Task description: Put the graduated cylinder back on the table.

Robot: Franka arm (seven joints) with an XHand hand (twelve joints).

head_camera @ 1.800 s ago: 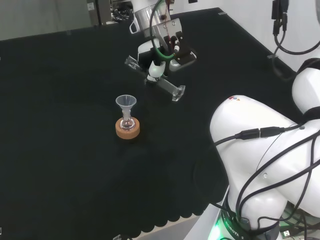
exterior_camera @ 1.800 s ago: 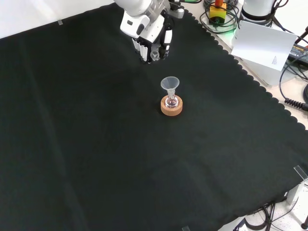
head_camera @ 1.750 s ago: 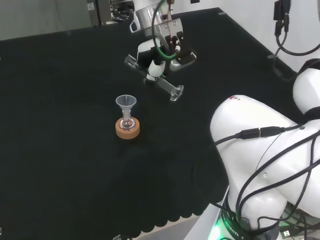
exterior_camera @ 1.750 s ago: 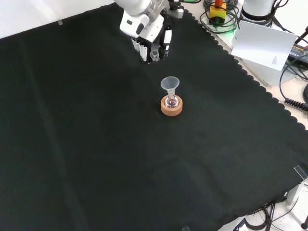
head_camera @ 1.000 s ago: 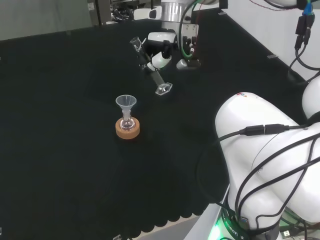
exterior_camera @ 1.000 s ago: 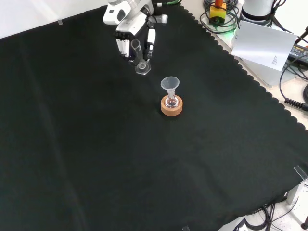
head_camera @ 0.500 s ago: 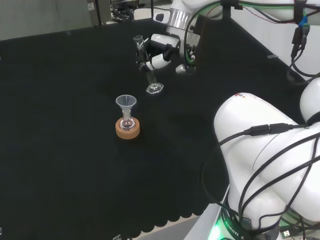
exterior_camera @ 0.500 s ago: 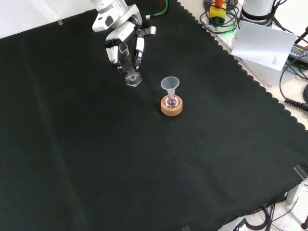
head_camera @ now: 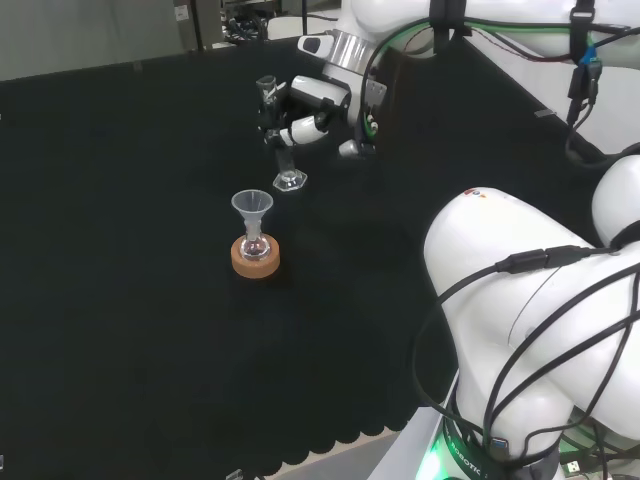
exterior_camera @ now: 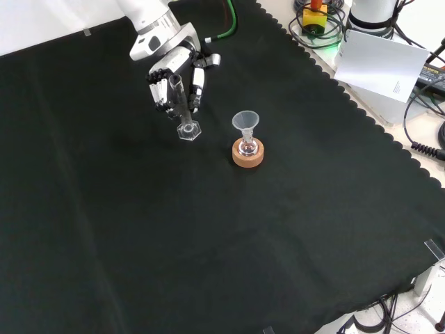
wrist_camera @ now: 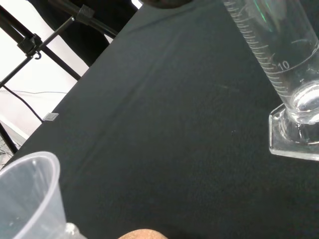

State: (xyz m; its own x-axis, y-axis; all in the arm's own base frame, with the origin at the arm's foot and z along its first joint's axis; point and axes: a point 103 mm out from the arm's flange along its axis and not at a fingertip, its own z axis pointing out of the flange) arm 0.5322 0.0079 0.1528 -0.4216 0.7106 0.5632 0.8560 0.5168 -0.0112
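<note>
1. Since the earliest frames my hand (exterior_camera: 175, 73) has carried the graduated cylinder (exterior_camera: 181, 104) from a flat, sideways attitude beyond the funnel to a nearly upright one, and has brought it down and closer to the funnel (exterior_camera: 245, 122).

2. My fingers (head_camera: 290, 130) are curled around the upper part of the cylinder's tube and clamped on it. Its hexagonal foot hangs below the hand.

3. Location of the task item: the cylinder is held just to the left of the funnel in the front view, and behind and slightly to the right of it in the head view. It is near the funnel but apart from it.

4. Attitude: the tube leans slightly, with the foot nearer the funnel than the mouth. In the wrist view the foot (wrist_camera: 294, 139) is still in the air above the black cloth (exterior_camera: 208, 229); I cannot tell how far above.

5. Landmark condition: the funnel sits in a small flask on a cork ring (exterior_camera: 247, 156), undisturbed.

6. Step in hand, by my judgement: the final lowering and setting down of the cylinder. The release is not yet made.

7. Next move calls for squaring the tube upright, seating the foot flat on the cloth, then opening the fingers and withdrawing upward, clear of the funnel.
</note>
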